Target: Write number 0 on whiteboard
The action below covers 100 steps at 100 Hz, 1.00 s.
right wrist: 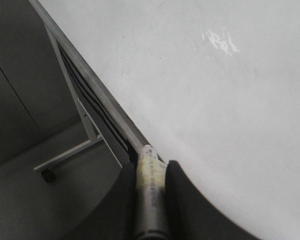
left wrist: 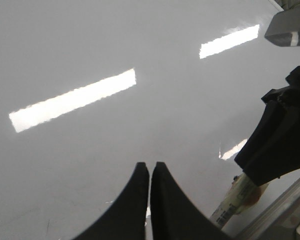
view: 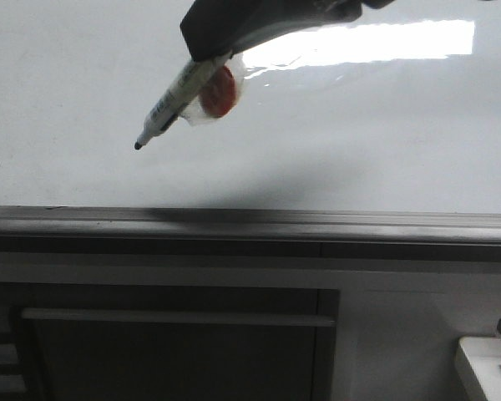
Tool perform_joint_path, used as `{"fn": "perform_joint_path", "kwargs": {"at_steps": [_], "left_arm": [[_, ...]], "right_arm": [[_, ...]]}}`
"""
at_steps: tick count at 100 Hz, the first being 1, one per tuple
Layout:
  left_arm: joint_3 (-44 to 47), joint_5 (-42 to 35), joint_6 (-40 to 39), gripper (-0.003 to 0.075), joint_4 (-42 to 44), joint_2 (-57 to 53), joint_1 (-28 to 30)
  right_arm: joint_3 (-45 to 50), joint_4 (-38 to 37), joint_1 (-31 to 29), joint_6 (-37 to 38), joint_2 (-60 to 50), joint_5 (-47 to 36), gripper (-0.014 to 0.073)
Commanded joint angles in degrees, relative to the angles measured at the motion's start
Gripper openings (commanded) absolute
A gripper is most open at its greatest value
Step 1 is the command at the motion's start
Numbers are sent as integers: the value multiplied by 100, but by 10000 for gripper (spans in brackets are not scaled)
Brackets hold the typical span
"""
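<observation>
Dim, grey, soft-focus views of a glossy whiteboard (view: 384,142) with hard glare patches.

In the front view a bright rectangular reflection blows out to pure white near the top right, and a broad soft shadow lies along the board's lower edge above the tray. The left wrist view shows two slanted white glare bars on an otherwise flat grey surface. The right wrist view is grainy, with one small smeared highlight; its nearest dark shapes are blurred.

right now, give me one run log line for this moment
right gripper: shut on marker | left gripper: shut | whiteboard: blank
</observation>
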Motion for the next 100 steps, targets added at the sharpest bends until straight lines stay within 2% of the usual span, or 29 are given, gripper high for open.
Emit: {"fn": "perform_joint_path", "kwargs": {"at_steps": [1,17,36,53,71,100], "left_arm": [[-167,-348,-67,-20,-117,12,5],[-167,-145,-67,-20,-187,12,5],[-167,137,-56,-20,-253,12,31],[-167,78,-56,-20,-783,153,619],[-167,-261,-56,-20,-801,239,1245],[-167,-376,-56,-20,-801,239,1401]], "right_arm": [[-325,73,-91,-52,66,-468,-66],[-602,112,-231,-52,282,-677,-66],[-1005,112,-391,-52,504,-138,-66],[-1260,65,-412,-52,777,143,-66],[-1476,54,-439,-52,937,166,-66],[-2086,-86,-601,-52,1269,368,-66]]}}
